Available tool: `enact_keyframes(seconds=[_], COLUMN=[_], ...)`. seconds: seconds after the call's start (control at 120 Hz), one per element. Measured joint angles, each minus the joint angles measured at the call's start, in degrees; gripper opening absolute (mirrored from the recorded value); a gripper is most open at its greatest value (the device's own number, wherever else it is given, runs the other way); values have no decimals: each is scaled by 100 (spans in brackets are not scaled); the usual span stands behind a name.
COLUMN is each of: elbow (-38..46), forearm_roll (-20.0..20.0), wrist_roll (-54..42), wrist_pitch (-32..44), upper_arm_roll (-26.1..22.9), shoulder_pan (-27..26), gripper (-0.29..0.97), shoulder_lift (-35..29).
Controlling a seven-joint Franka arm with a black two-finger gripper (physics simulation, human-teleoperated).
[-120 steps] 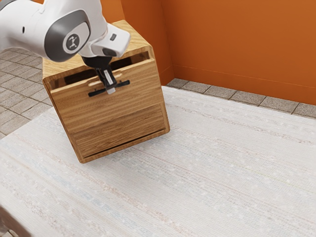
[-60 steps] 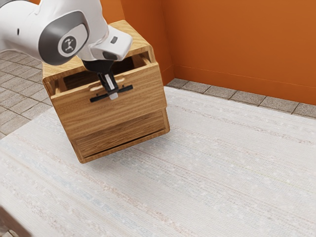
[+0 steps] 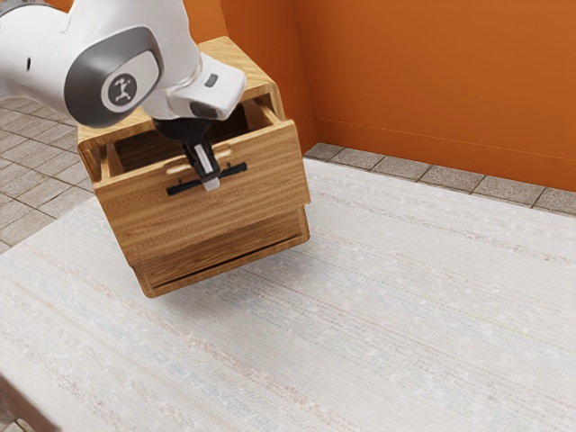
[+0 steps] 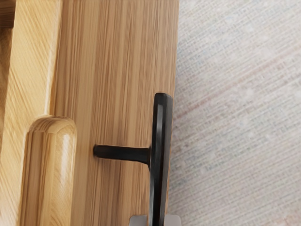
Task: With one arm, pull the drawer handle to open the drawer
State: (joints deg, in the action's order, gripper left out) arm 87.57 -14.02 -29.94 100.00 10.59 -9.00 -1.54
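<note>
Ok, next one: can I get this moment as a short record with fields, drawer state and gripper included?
gripper: shut on the drawer handle, reaching down from above
drawer: partly open, its front out past the cabinet
surface: pale woven mat under the cabinet
backdrop: orange wall

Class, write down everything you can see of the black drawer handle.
The handle is a slim, flat black bar standing off the front of the wooden drawer on a short round black post. It runs across the front's upper part, slanted in the exterior view. The gripper reaches it from above, shut on its middle. The drawer is partly pulled out.
</note>
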Motion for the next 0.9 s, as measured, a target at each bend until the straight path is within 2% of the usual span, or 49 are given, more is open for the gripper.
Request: enact_keyframes(seconds=[0.9], elbow=[425], forearm_roll=[5], wrist_roll=[366], wrist_pitch=[-89], upper_arm_roll=[6], shoulder_pan=[-406], gripper=[-11], shoulder_lift=[-429])
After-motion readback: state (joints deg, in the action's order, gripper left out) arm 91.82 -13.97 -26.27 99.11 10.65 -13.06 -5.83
